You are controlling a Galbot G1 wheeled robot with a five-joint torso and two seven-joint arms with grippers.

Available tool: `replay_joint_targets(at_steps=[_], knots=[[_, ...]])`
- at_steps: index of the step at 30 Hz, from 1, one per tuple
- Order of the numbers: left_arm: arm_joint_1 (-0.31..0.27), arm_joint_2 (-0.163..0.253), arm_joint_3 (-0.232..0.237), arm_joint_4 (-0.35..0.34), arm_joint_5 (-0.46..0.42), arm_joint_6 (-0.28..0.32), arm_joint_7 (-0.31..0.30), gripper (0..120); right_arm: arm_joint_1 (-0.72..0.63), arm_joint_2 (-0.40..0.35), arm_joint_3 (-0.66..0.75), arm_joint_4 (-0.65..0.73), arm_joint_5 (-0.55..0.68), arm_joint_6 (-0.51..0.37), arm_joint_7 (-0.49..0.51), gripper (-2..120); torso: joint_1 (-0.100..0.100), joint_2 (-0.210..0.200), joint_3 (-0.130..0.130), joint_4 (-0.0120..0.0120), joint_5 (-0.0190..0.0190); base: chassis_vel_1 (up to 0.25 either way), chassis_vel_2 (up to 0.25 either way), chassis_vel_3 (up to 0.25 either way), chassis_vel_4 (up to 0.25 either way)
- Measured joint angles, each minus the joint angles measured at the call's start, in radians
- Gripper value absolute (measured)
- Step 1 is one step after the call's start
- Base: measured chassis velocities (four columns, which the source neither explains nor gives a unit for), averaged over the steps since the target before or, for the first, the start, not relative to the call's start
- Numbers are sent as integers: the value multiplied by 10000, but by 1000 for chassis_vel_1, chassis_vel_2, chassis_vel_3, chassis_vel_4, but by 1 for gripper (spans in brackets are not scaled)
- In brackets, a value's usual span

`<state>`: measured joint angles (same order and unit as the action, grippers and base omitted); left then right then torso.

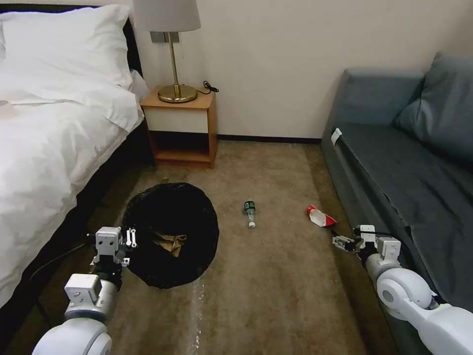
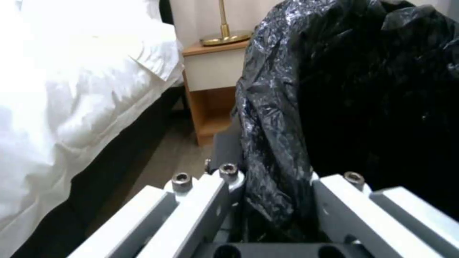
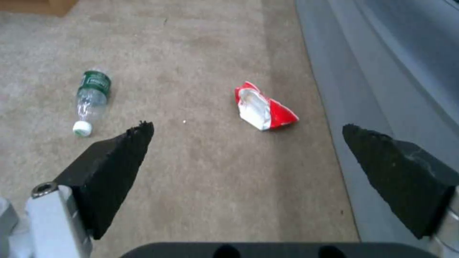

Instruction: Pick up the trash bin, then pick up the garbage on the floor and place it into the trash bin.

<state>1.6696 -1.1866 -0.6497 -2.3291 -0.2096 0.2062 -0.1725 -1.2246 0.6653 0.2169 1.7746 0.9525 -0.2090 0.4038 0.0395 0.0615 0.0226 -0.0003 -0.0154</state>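
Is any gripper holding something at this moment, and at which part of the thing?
The left gripper holds the trash bin by its bag-covered rim, on the side nearest the bed. The right gripper is open and holds nothing.

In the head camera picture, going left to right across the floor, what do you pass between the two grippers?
Left gripper clamped on the bag-covered rim → trash bin → green-labelled bottle → red-and-white wrapper → right gripper, open beside the sofa.

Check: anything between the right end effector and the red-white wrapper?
Nothing visible. The right end effector is open, and just bare carpet lies between it and the wrapper. The bottle lies off to the side, the sofa on the other.
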Motion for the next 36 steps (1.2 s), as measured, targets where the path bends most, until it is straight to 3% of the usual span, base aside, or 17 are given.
replay_joint_targets(at_steps=[36], knots=[[1, -16, 5, 69, 13, -71, 142, 4, -26, 165, -111, -245, -188, 108, -204, 100, 0, 0, 0, 0, 2, -118, 115, 119, -115]])
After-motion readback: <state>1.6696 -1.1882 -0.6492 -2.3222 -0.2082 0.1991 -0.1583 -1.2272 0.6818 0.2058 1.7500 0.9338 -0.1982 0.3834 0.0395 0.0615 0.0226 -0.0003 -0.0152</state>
